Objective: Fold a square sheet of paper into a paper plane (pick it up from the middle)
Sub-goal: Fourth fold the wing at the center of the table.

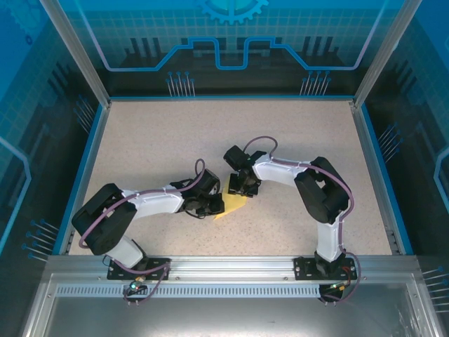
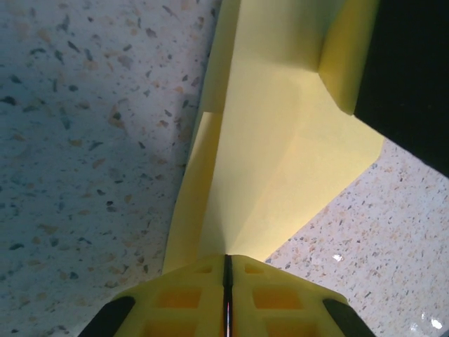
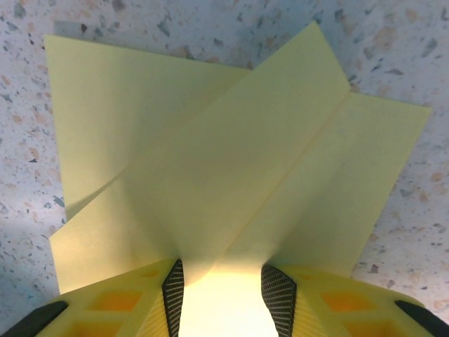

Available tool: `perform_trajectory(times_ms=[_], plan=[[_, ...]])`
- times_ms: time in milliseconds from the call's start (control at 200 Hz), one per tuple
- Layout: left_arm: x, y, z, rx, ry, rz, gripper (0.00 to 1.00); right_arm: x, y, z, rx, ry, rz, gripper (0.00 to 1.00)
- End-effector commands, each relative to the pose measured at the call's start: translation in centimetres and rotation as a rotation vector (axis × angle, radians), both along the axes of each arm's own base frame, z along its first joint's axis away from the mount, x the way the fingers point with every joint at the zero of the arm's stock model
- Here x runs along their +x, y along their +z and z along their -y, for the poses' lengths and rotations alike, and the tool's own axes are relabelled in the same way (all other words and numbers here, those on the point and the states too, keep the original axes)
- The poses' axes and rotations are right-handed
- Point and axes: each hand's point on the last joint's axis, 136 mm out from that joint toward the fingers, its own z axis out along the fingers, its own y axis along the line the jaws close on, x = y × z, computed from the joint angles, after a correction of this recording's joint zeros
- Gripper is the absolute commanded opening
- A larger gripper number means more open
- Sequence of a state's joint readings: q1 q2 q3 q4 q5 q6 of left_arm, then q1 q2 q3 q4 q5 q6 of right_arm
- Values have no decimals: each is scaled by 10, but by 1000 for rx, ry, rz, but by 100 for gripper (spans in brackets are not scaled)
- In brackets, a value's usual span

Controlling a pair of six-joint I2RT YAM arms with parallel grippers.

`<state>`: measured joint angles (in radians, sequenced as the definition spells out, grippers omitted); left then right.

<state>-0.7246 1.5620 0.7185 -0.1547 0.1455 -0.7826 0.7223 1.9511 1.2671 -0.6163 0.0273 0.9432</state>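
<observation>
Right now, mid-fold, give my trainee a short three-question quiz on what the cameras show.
1. True or false: the left gripper is shut, with its tips on top of the yellow paper.
2. Multiple choice: the paper is A) a flat, unfolded square, B) partly folded, with creases and overlapping flaps, C) crumpled into a ball.
3. Fill in: the fingers of the ___ gripper stand apart with paper between them.
Key: 1 true; 2 B; 3 right, meaning the right gripper.
</observation>
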Motion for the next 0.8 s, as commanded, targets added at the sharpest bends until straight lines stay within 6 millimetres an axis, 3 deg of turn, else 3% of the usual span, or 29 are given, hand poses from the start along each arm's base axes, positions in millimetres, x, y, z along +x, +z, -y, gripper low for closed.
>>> perform_trajectory(times_ms=[0,795], plan=[[0,4,-4,27,-11,18,10,-38,-54,48,-238,-10,-147,41],[2,-8,-11,89,-4,7,9,-44,-60,54,-265,-8,-174,42]])
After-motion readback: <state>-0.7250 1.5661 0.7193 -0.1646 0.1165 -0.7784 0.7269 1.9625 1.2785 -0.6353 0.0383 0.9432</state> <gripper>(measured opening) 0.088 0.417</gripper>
